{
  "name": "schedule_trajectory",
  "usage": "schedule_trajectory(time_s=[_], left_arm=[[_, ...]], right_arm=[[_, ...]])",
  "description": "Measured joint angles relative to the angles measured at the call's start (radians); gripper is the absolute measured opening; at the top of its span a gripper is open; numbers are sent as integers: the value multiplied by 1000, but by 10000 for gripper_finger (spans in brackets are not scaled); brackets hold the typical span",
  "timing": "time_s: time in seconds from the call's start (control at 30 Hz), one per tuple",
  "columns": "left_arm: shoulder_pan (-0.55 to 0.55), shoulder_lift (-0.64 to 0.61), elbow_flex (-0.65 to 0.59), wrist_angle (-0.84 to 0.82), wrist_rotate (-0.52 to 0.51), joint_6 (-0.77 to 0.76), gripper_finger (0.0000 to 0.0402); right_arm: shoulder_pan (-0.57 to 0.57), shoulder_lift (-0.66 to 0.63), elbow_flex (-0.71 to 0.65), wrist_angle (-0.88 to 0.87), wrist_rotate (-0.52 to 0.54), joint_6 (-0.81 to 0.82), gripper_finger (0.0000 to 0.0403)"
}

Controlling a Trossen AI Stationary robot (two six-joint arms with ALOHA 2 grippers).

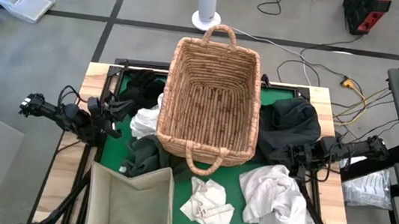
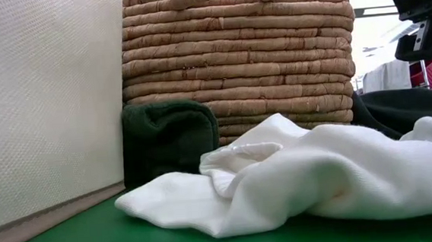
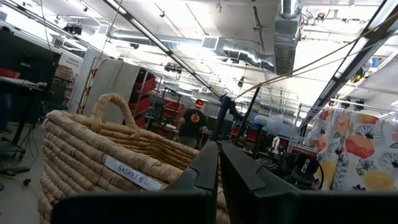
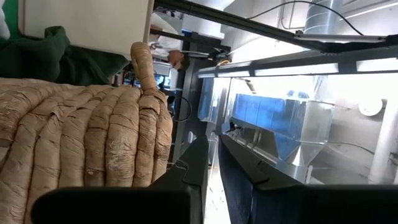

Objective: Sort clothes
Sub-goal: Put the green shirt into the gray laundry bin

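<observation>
2 claws idle | black garment [image 1: 294,123] just beside right claw [image 1: 296,155]

Dark green garment [image 1: 145,155] half under the wicker basket [image 1: 212,98] — beige bin [image 1: 133,202] edge-cropped.

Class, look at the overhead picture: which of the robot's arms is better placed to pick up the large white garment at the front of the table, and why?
Probably the right. The right gripper sits just behind the large white garment, on the same side of the wicker basket. The left gripper waits across the table, with the wicker basket in between.
</observation>
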Motion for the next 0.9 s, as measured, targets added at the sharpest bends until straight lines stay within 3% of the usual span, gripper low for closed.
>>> schedule_trajectory(time_s=[0.43, 0.57, 0.9], left_arm=[[0, 0, 0, 29, 26, 0, 0], [0, 2, 1, 34, 65, 0, 0], [0, 104, 122, -32, 66, 30, 0]], right_arm=[[1, -1, 0, 10, -11, -64, 31], [1, -1, 0, 93, -12, -51, 31], [1, -2, 0, 423, 25, 407, 31]])
